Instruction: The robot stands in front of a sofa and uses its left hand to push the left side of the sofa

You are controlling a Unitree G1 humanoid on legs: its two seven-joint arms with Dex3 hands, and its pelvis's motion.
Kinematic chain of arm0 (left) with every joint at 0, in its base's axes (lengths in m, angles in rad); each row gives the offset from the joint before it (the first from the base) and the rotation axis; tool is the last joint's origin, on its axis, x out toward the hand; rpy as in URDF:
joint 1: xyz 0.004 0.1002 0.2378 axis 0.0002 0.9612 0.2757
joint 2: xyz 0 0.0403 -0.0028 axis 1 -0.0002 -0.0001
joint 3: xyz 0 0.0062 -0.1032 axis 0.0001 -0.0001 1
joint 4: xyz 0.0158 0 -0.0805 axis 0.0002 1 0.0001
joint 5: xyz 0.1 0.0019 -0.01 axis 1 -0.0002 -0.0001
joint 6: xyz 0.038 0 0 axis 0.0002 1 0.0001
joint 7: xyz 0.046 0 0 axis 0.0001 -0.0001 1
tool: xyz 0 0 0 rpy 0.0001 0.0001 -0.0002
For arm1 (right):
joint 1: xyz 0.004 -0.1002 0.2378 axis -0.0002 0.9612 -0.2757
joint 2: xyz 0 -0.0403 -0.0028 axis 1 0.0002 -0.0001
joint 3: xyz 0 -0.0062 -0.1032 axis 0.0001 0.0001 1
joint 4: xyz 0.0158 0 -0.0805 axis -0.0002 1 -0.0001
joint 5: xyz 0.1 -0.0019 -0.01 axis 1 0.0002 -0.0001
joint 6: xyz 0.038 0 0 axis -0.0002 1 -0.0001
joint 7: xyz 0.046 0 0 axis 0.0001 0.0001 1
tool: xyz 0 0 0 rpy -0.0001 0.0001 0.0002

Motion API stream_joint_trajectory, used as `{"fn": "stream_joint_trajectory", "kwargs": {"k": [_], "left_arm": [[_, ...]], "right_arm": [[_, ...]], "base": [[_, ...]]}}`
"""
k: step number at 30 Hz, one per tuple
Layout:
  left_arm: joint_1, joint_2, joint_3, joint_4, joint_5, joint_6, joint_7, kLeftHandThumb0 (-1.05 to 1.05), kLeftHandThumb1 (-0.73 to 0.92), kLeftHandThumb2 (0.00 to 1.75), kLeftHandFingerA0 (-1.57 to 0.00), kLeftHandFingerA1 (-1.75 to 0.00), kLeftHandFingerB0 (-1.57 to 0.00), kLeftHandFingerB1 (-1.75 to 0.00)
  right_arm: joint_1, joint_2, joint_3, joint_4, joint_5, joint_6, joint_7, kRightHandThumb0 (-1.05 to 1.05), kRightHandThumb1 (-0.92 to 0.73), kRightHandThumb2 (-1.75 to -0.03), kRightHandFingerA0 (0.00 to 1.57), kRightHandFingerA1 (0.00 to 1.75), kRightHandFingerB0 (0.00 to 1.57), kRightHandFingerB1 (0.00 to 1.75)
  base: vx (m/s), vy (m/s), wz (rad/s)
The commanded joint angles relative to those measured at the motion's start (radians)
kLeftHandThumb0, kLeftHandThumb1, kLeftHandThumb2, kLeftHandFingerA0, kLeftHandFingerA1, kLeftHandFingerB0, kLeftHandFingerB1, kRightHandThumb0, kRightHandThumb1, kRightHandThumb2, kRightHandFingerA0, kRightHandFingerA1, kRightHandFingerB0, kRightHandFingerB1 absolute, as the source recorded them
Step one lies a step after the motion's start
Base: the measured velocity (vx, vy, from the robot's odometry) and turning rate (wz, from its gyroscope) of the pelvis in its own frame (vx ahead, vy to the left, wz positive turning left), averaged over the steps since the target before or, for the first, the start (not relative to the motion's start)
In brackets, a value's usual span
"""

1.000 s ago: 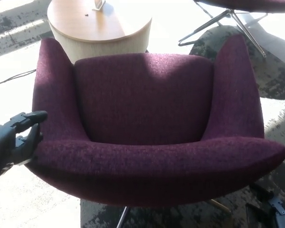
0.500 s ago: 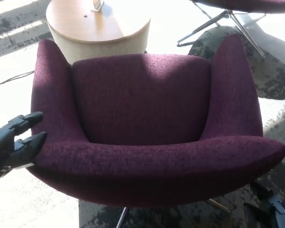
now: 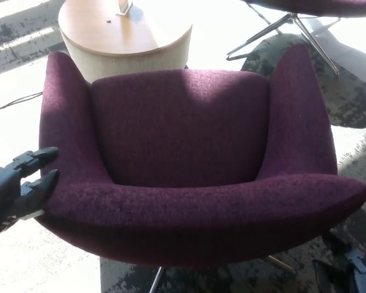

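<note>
A deep plum, coarse-woven upholstered sofa (image 3: 183,152) with a curved back and two tall pointed side wings fills most of the head view, seen from above and behind its thick rounded backrest, which runs across the lower part of the picture. Its seat cushion lies in the middle, part of it lit by a patch of sun near the far edge.

The black left hand (image 3: 15,186) comes in from the lower left edge and sits against the outer face of the sofa's left wing, close to where the wing meets the backrest. Its fingers (image 3: 41,155) are spread apart, one above the other, both tips pointing at the fabric and touching it or just short of it; they hold nothing.

Only a small dark part of the right hand (image 3: 348,274) shows at the lower right corner, below the backrest, and I cannot tell how its fingers stand.

Beyond the sofa's far left corner stands a round light-wood side table (image 3: 125,33) with a pale drum-shaped wall, a small object on its surface at the top edge. At the upper right, thin metal legs of another chair (image 3: 293,27) cross a dark patterned rug (image 3: 354,97). A thin black cable (image 3: 15,101) runs over the bright floor at the left.
</note>
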Motion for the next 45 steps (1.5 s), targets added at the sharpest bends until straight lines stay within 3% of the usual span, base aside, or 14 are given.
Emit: {"fn": "stream_joint_trajectory", "kwargs": {"k": [1,14,15,16,17,23,24,25,28,33,34,41,42,45], "left_arm": [[0.103,-0.035,-0.09,-0.022,0.079,-0.006,-0.024,-0.84,0.61,1.01,-0.02,-0.39,-0.08,-0.35],[0.122,-0.012,-0.188,0.049,0.133,-0.055,0.022,-0.81,0.61,1.02,-0.01,-0.43,-0.15,-0.43],[0.126,-0.016,-0.19,0.045,0.129,-0.062,0.015,-0.75,0.59,0.99,-0.03,-0.45,-0.09,-0.4],[0.13,-0.021,-0.194,0.04,0.124,-0.066,0.011,-0.83,0.77,0.64,-0.1,-0.35,-0.14,-0.28],[0.134,-0.03,-0.198,0.027,0.117,-0.061,0.005,-0.83,0.63,0.96,-0.08,-0.42,-0.08,-0.34],[0.18,-0.06,-0.24,-0.107,0.092,-0.048,-0.053,-0.81,0.62,1.01,-0.04,-0.4,-0.06,-0.33],[0.188,-0.062,-0.247,-0.132,0.093,-0.04,-0.049,-0.8,0.81,0.64,-0.09,-0.33,-0.12,-0.29],[0.197,-0.062,-0.254,-0.154,0.093,-0.035,-0.047,-0.8,0.81,0.64,-0.09,-0.33,-0.12,-0.29],[0.219,-0.083,-0.275,-0.205,0.072,-0.004,-0.078,-0.8,0.64,1.03,-0.02,-0.37,-0.07,-0.32],[0.267,-0.089,-0.297,-0.309,0.048,0.057,-0.083,-0.78,0.81,0.66,-0.06,-0.29,-0.1,-0.26],[0.282,-0.088,-0.314,-0.343,0.052,0.051,-0.09,-0.77,0.66,0.99,-0.04,-0.37,-0.06,-0.33],[0.312,-0.082,-0.371,-0.431,0.049,0.042,-0.107,-0.79,0.66,1.03,-0.01,-0.4,-0.09,-0.35],[0.35,-0.08,-0.413,-0.572,0.076,0.097,-0.06,-0.37,0.49,1.07,-0.03,-0.49,0.0,-0.46],[0.361,-0.082,-0.422,-0.608,0.06,0.125,-0.059,-0.37,0.52,1.09,-0.03,-0.49,0.0,-0.46]], "right_arm": [[-0.02,-0.007,0.011,-0.001,-0.01,0.01,-0.009,-0.77,-0.87,-0.67,0.46,0.34,0.29,0.3],[-0.027,-0.018,0.023,-0.004,-0.004,0.025,-0.007,-0.78,-0.88,-0.67,0.48,0.35,0.34,0.31],[-0.03,-0.016,0.019,-0.001,0.006,0.025,0.004,-0.77,-0.87,-0.67,0.49,0.35,0.35,0.31],[-0.032,-0.015,0.018,0.001,0.009,0.026,0.008,-0.77,-0.87,-0.67,0.48,0.35,0.34,0.31],[-0.034,-0.014,0.019,0.002,0.007,0.027,0.008,-0.78,-0.87,-0.67,0.48,0.35,0.34,0.31],[-0.043,-0.004,0.013,0.003,0.032,0.024,0.035,-0.76,-0.86,-0.67,0.49,0.35,0.36,0.32],[-0.045,-0.004,0.013,0.003,0.031,0.024,0.033,-0.76,-0.86,-0.67,0.48,0.35,0.36,0.31],[-0.045,-0.005,0.015,0.002,0.026,0.024,0.031,-0.76,-0.86,-0.67,0.48,0.35,0.36,0.31],[-0.047,-0.009,0.018,-0.003,0.017,0.037,0.013,-0.78,-0.87,-0.67,0.48,0.35,0.36,0.32],[-0.05,-0.008,0.021,-0.008,0.02,0.046,0.013,-0.78,-0.86,-0.67,0.49,0.35,0.37,0.32],[-0.054,-0.008,0.024,-0.005,0.017,0.043,0.01,-0.77,-0.87,-0.67,0.5,0.35,0.39,0.32],[-0.067,-0.006,0.029,0.005,0.017,0.043,0.006,-0.77,-0.86,-0.67,0.51,0.36,0.4,0.33],[-0.078,-0.004,0.025,0.008,0.028,0.058,0.016,-0.84,-0.74,-0.79,0.48,0.41,0.37,0.37],[-0.075,-0.003,0.023,0.004,0.034,0.057,0.024,-0.84,-0.74,-0.78,0.48,0.41,0.37,0.37]], "base": [[0.0,0.0,0.0],[0.0,0.0,0.0],[0.0,0.0,0.0],[0.0,0.0,0.0],[0.0,0.0,0.0],[0.0,0.0,0.0],[0.0,0.0,0.0],[0.0,0.0,0.0],[0.0,0.0,0.0],[0.0,0.0,0.0],[0.0,0.0,0.0],[0.0,0.0,0.0],[0.0,0.0,0.0],[0.0,0.0,0.0]]}}
